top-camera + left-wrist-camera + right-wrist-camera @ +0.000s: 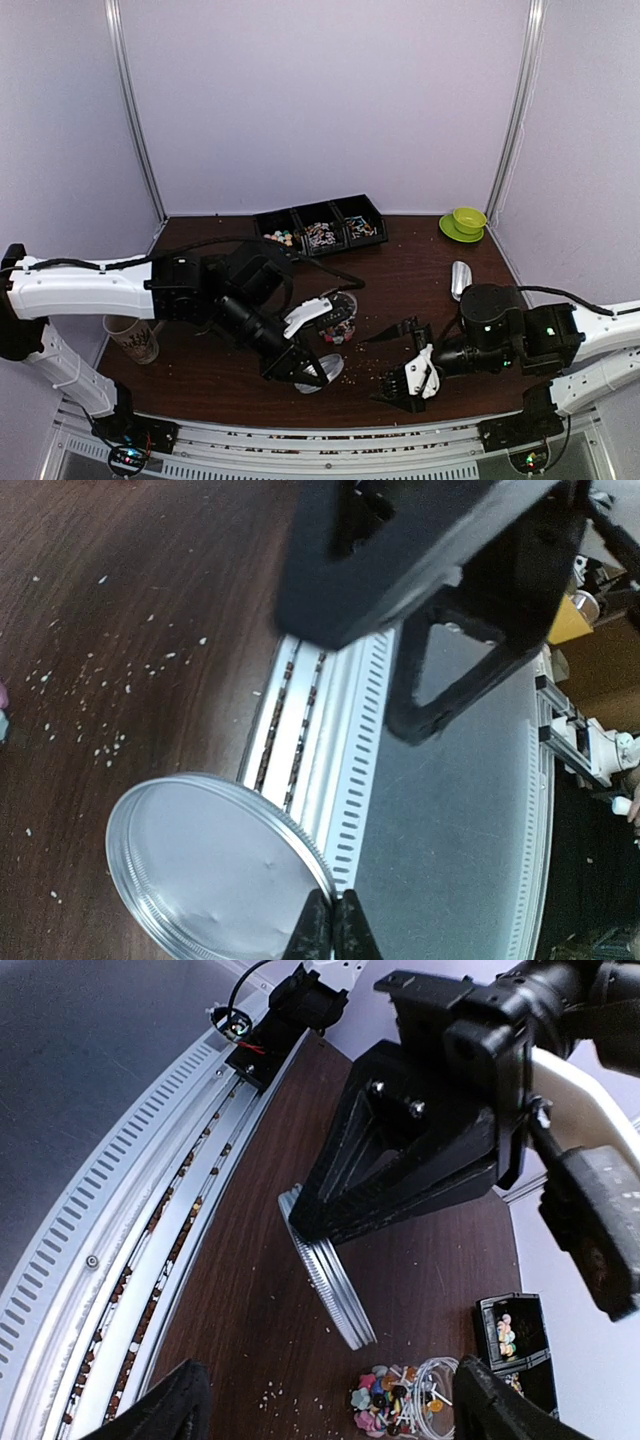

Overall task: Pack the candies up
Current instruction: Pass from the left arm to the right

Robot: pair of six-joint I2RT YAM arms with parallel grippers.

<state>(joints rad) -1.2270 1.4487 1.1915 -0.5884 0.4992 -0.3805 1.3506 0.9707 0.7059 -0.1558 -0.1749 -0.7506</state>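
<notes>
A clear jar [340,318] lies on the brown table with pastel and red-marked white candies [336,326] inside; the jar [432,1392] and the candies [392,1400] also show in the right wrist view. More candies [281,238] fill a black three-part tray [322,214]. My left gripper [303,368] is shut on the rim of a silver lid [325,371] and holds it tilted near the front edge; the left wrist view shows the fingertips [318,928] pinching the lid [210,870]. My right gripper [396,360] is open and empty, right of the lid [335,1285].
A green cup on a saucer [465,221] stands at the back right, with a silver scoop [460,277] nearer. A paper cup [134,339] stands at the left. Pale crumbs [100,742] are strewn on the table. A metal rail [330,440] runs along the front edge.
</notes>
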